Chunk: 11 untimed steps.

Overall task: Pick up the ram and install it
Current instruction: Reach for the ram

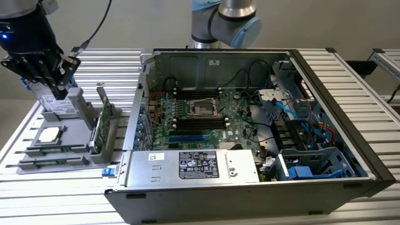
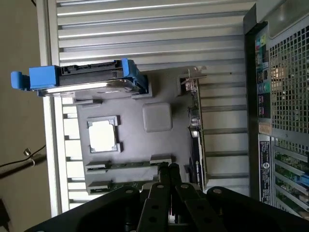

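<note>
Gripper (image 1: pixel 61 95), jaws shut tight with nothing between them, hangs over the hard drive (image 1: pixel 57 107) standing in the gray holder (image 2: pixel 135 140), while the ram (image 2: pixel 130 164) stands on edge in a slot at the holder's opposite end.

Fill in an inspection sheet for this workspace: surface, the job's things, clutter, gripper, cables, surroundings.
Surface: slatted metal table, with a grey tray on the exterior view's left.
Job's things: ram standing on edge in the tray; open computer case with the motherboard exposed.
Clutter: hard drive, processor chip and green card, all in the tray.
Gripper: gripper shut, nothing seen in it, above the tray near the hard drive.
Cables: black cable running to the gripper; blue cables inside the case.
Surroundings: robot arm behind the case.
</note>
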Motion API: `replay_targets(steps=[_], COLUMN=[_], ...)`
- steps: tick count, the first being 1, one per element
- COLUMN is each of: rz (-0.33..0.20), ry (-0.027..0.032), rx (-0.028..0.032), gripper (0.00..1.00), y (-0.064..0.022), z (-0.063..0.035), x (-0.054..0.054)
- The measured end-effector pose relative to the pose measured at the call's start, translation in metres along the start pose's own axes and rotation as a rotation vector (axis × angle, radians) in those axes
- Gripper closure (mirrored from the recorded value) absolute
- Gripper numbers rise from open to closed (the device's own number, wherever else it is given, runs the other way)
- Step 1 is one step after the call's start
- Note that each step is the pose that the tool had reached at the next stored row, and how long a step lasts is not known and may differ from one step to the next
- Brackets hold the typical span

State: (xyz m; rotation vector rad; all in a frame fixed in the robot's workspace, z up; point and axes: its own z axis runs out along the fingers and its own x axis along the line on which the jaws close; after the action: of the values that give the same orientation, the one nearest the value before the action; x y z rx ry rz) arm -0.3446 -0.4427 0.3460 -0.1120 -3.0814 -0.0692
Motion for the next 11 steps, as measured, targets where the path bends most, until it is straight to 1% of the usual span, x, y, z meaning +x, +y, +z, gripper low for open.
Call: replay_targets(steps=[9,11], rz=[0.001,0.001], ry=[0.0184,0.0217], rx=[0.0014,0.0016], gripper=[0.9,0.9], y=[-0.0151,-0.0187], z=[0.0138,0.016], x=[0.031,0.038])
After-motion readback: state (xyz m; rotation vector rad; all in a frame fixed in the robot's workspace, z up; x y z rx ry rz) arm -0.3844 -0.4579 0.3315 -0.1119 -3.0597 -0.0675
